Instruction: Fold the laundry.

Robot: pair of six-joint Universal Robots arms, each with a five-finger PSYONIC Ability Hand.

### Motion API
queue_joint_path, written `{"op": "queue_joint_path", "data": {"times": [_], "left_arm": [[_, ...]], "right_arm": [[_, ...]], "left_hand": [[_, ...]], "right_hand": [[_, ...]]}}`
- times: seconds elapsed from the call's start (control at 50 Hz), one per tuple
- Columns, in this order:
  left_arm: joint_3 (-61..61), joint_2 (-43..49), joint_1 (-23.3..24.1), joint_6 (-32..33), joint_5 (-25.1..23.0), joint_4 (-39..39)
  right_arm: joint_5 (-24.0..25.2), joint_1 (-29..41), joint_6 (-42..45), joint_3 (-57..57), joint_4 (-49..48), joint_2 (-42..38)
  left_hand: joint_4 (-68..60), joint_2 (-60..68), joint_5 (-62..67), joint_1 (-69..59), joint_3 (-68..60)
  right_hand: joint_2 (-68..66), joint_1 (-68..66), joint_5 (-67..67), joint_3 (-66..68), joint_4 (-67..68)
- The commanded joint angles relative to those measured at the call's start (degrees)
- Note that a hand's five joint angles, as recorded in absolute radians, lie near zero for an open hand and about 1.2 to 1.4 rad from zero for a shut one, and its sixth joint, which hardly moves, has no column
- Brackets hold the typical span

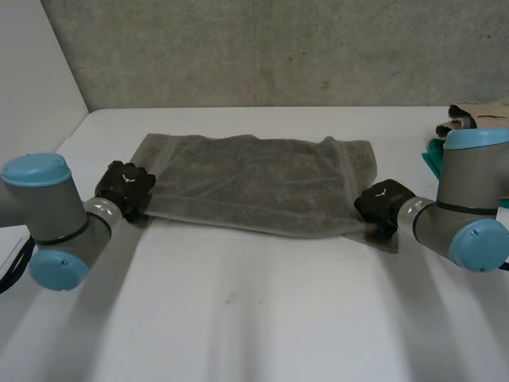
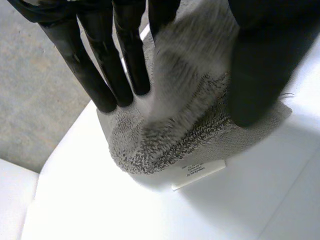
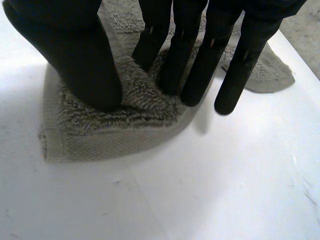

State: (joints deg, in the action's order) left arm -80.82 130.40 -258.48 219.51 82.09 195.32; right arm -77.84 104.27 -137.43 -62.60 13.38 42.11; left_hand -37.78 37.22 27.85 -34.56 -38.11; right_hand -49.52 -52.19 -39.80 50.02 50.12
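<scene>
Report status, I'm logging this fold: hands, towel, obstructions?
Left hand pinches towel, near left corner. Right hand pinches near right corner. Towel spread flat between. Clothes pile far right, apart.

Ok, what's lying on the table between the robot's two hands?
The grey towel spans the whole stretch in the head view, from the left hand at one near corner to the right hand at the other.

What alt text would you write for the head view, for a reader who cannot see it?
A grey towel lies spread across a white table, the robot's left hand pinching its near left corner and the right hand its near right corner. A pile of clothes sits at the table's far right edge.
</scene>
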Motion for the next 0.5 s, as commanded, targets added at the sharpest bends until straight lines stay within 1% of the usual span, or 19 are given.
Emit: {"op": "queue_joint_path", "data": {"times": [0.02, 0.06, 0.08, 0.1, 0.16, 0.24, 0.3, 0.34, 0.36, 0.44, 0.5], "left_arm": [[-0.92, -3.83, 1.67, 0.66, 0.26, -0.56], [-1.01, -4.10, 1.67, 0.31, 0.79, -0.65], [-1.35, -4.53, 1.67, -0.13, 1.75, -1.08], [-1.62, -4.63, 1.58, -0.31, 2.45, -1.43], [-3.02, -5.94, 1.58, -1.18, 4.74, -3.27], [-4.61, -7.79, 1.58, -3.38, 5.54, -4.95], [-5.49, -8.93, 1.67, -6.01, 5.62, -5.65], [-5.66, -9.37, 1.67, -7.16, 5.89, -6.01], [-5.84, -9.98, 1.67, -8.38, 6.32, -6.70], [-6.10, -11.65, 1.41, -11.11, 8.17, -9.43], [-6.28, -13.41, 0.79, -13.13, 9.05, -11.97]], "right_arm": [[-3.10, 0.76, -2.14, 0.02, 0.24, 2.27], [-3.98, 0.93, -2.93, -0.15, 0.33, 2.71], [-4.94, 1.19, -3.45, -0.50, 0.94, 3.24], [-5.56, 1.37, -3.72, -0.59, 1.47, 3.41], [-8.28, 1.64, -4.60, -1.47, 4.18, 5.16], [-9.78, 1.46, -6.27, -3.58, 6.48, 7.46], [-10.13, 1.37, -7.15, -5.59, 7.53, 10.17], [-10.13, 1.29, -7.50, -6.74, 7.97, 12.11], [-10.13, 1.29, -7.76, -7.96, 8.59, 13.94], [-9.70, 0.93, -8.12, -10.78, 10.87, 18.70], [-8.56, 0.50, -8.12, -12.80, 13.68, 21.78]], "left_hand": [[3.51, -2.96, -3.59, 0.30, 3.84], [3.51, -2.96, -3.59, 0.30, 3.84], [3.51, -2.96, -3.59, 0.30, 3.84], [3.51, -2.96, -3.59, 0.30, 3.84], [3.51, -2.96, -3.59, 0.30, 3.84], [3.51, -2.96, -3.59, 0.30, 3.84], [3.01, -2.46, -3.09, -0.20, 3.35], [0.00, 0.56, -0.07, -3.22, 0.33], [-2.52, 3.07, 2.44, -5.73, -2.19], [-3.89, 4.44, 3.81, -7.10, -3.55], [-7.74, 8.30, 7.67, -10.96, -7.41]], "right_hand": [[7.70, 10.37, 7.98, -8.20, -8.30], [12.75, 15.42, 13.03, -13.25, -13.35], [17.77, 20.44, 18.05, -18.27, -18.37], [19.82, 22.49, 20.10, -20.31, -20.41], [23.53, 26.19, 23.81, -24.02, -24.12], [24.88, 27.55, 25.17, -25.38, -25.48], [24.05, 26.72, 24.34, -24.55, -24.65], [22.87, 25.54, 23.16, -23.37, -23.47], [21.04, 23.71, 21.32, -21.53, -21.63], [16.15, 18.82, 16.43, -16.64, -16.74], [10.27, 12.94, 10.55, -10.77, -10.87]]}}
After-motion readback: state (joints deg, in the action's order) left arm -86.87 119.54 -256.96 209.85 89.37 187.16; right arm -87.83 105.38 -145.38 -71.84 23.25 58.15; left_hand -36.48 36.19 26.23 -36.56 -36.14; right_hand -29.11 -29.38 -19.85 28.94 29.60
